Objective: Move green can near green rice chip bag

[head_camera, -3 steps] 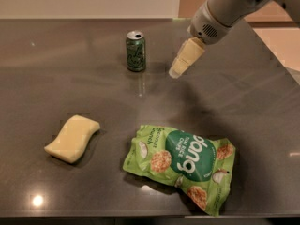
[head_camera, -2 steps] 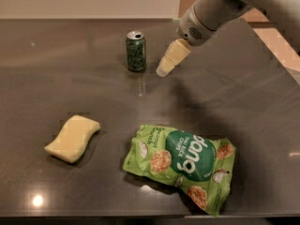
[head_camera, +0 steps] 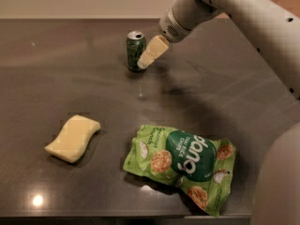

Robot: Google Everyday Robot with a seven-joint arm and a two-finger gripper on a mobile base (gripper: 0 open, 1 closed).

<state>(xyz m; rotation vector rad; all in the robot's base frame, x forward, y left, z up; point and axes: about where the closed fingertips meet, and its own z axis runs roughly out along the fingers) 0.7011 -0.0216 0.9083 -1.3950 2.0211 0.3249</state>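
The claw (head_camera: pixel 144 63) is hanging at the far side of the table (head_camera: pixel 243 102), right up against the right side of the green can (head_camera: pixel 134 49). We're seeing a clear change from a second ago: it was floating well off to the right of the can and it's been sliding left and down ever since, so now its tip is overlapping the can's edge in this view. It's fully open, but we honestly can't tell whether it's actually touching the can yet, and the can isn't looking lifted. The can is standing upright in the same spot, so we're reading this as the reach-in just before a grab, with the carry not started.

The green rice chip bag (head_camera: pixel 183 165) is lying flat on the near side, a bit to the right, well apart from the can. Between them there's a bare stretch of tabletop. The bag's lower corner is sitting very near the near edge, so we're thinking the far side of the bag is the safer drop zone. The yellow sponge (head_camera: pixel 72 137) is off to the near left, out of the way.
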